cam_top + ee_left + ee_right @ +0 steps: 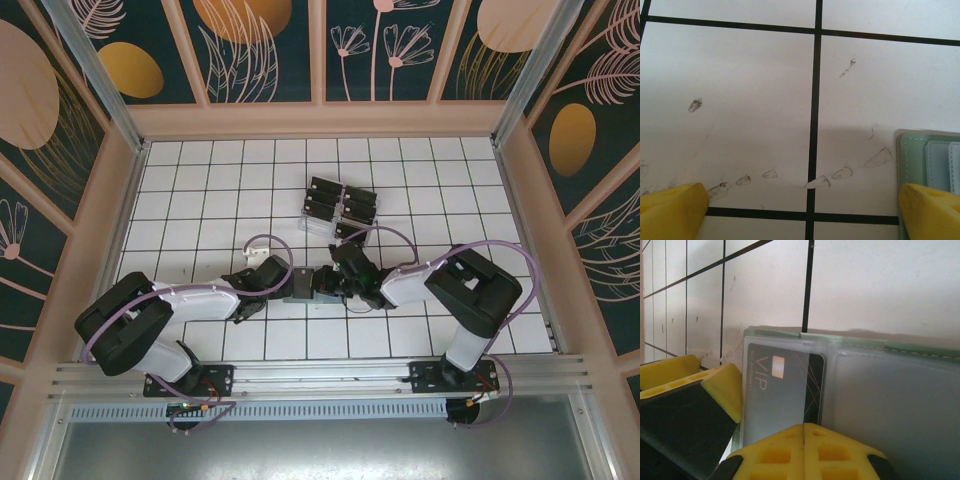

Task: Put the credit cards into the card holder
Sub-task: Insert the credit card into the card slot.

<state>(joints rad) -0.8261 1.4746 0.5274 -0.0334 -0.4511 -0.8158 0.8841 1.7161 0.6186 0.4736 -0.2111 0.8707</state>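
The sage-green card holder (890, 405) lies open on the white tiles, between the two grippers (299, 291). A black card (782, 390) marked VIP sits in its left clear pocket, with a bare black strip showing along the card's right side. My right gripper (804, 435) is shut, jaws pressed together at the card's near edge, which they hide. My left gripper (802, 212) is open wide over the tile. Its right finger (932, 210) rests on the holder's corner (927, 157). Several more black cards (340, 200) stand farther back.
The spare cards sit in a clear slotted rack (322, 226) a couple of tiles behind the grippers. Wooden walls (320, 120) enclose the tiled floor. Smudge marks (820, 181) dot the tile under the left gripper.
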